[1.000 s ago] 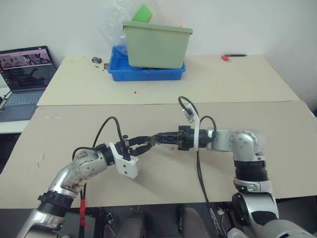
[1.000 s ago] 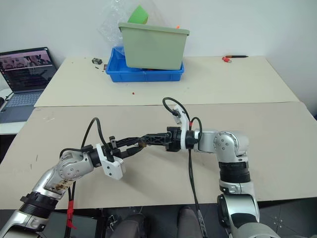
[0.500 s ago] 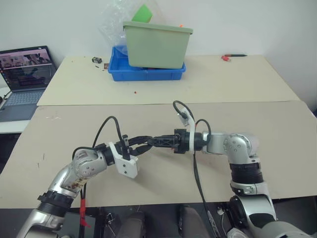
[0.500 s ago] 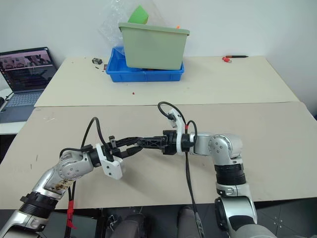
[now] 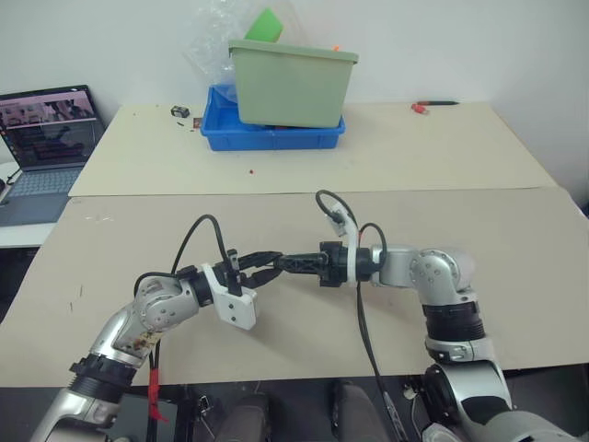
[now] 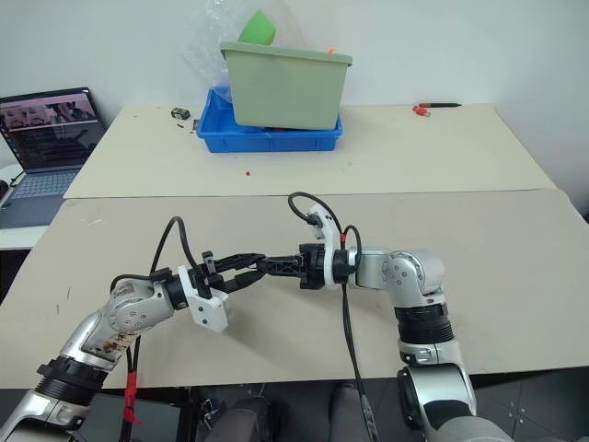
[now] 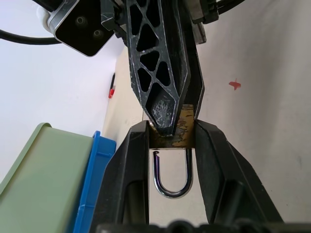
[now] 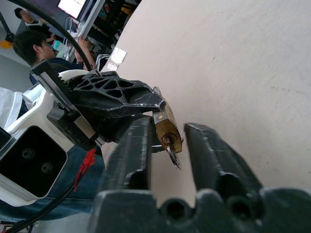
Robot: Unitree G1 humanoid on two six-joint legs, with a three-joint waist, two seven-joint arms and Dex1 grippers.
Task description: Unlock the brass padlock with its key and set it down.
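The brass padlock (image 8: 166, 127) hangs above the table between both grippers. My left gripper (image 7: 171, 128) is shut on its body, and the silvery shackle (image 7: 171, 177) points back toward that wrist with one end free of the body. The key (image 8: 173, 158) sticks out of the padlock's underside. My right gripper (image 8: 167, 125) comes in from the opposite side, its two fingers closed in on either side of the key. In the left eye view the two grippers meet tip to tip at the right gripper (image 5: 282, 261), over the near table.
A green bin (image 5: 293, 83) stands in a blue tray (image 5: 271, 136) at the back, with a small dark object (image 5: 180, 111) beside it. A laptop (image 5: 48, 138) sits at the far left, a red-tipped pen (image 5: 433, 106) at the back right. A person (image 8: 29, 43) sits beyond the table.
The right gripper's fingers have narrowed around the key end of the padlock, and its forearm has swung slightly toward the left gripper. The left gripper has stayed put.
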